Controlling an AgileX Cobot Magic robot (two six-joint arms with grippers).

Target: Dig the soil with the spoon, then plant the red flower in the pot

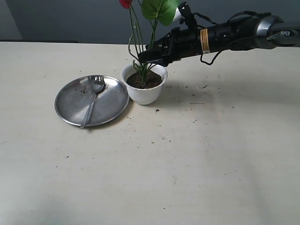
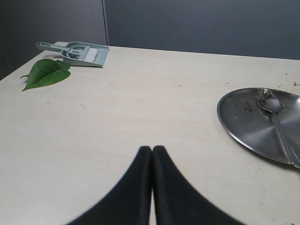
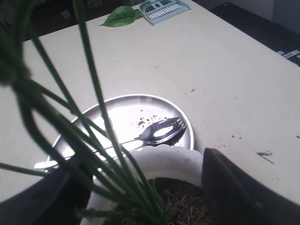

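Observation:
The red flower (image 1: 125, 3) stands with its thin green stems (image 1: 140, 47) rooted in the soil (image 1: 145, 80) of the white pot (image 1: 143, 91). My right gripper (image 1: 147, 56) reaches in from the right, open, with a finger on each side of the stems just above the pot. In the right wrist view the stems (image 3: 108, 136) rise between the wide-apart fingers (image 3: 234, 187) over the soil (image 3: 183, 197) and the pot's scalloped rim (image 3: 164, 157). The spoon (image 1: 93, 96) lies on the steel plate (image 1: 75, 101) left of the pot. My left gripper (image 2: 152, 149) is shut and empty over bare table.
A loose green leaf (image 2: 44, 72) and a grey-green dustpan with brush (image 2: 79, 52) lie at the table's far corner. Crumbs of soil are scattered on the table to the right of the pot (image 1: 204, 86) and on the plate (image 2: 248, 122).

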